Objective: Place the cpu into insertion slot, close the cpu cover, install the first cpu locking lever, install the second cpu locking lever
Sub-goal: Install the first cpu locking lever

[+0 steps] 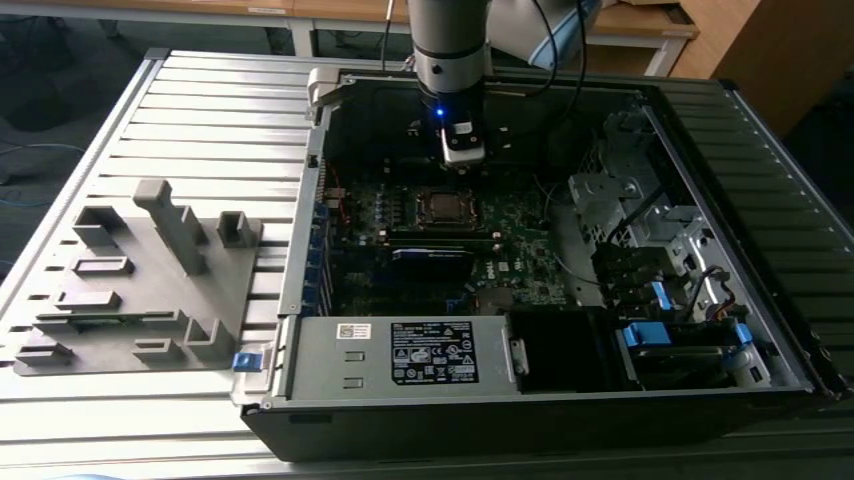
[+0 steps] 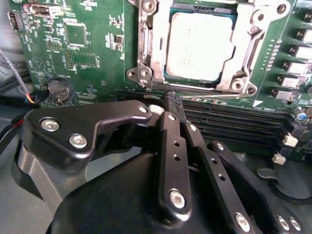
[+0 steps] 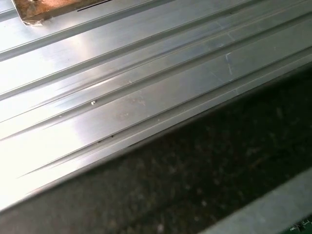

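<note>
The cpu, a square chip with a dull silver top, lies flat in the insertion slot on the green motherboard. A thin silver frame, the cpu cover, runs around the chip's edges; I cannot tell whether it is pressed fully down. My gripper hangs just off the socket's edge, over the black memory slots, with its black fingers drawn together and nothing between them. In the exterior view the gripper hovers a little behind the insertion slot, inside the open computer case.
Long black memory slots run beside the socket. A labelled power supply fills the case's near side, with drive bays and blue latches on the exterior view's right. A grey fixture lies on the ribbed aluminium table.
</note>
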Robot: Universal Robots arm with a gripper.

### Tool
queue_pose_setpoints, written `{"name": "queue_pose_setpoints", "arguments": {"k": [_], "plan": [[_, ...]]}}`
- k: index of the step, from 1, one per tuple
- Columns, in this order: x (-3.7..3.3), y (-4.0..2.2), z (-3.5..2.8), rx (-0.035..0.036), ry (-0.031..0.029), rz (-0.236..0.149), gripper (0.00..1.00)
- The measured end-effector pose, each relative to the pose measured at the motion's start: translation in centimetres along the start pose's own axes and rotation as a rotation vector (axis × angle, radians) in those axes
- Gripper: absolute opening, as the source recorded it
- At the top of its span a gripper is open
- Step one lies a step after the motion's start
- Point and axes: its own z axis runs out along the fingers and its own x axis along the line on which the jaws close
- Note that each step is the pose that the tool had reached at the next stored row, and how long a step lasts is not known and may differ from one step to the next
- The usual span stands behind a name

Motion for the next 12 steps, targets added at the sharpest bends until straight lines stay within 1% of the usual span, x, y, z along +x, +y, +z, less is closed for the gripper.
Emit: {"name": "queue_pose_setpoints", "arguments": {"k": [7, 12], "plan": [[0.00, 0.01, -0.02, 0.0002, -0.0003, 0.000, 0.11], [-0.04, 0.05, -0.31, -0.0007, 0.0000, 0.000, 0.11]]}}
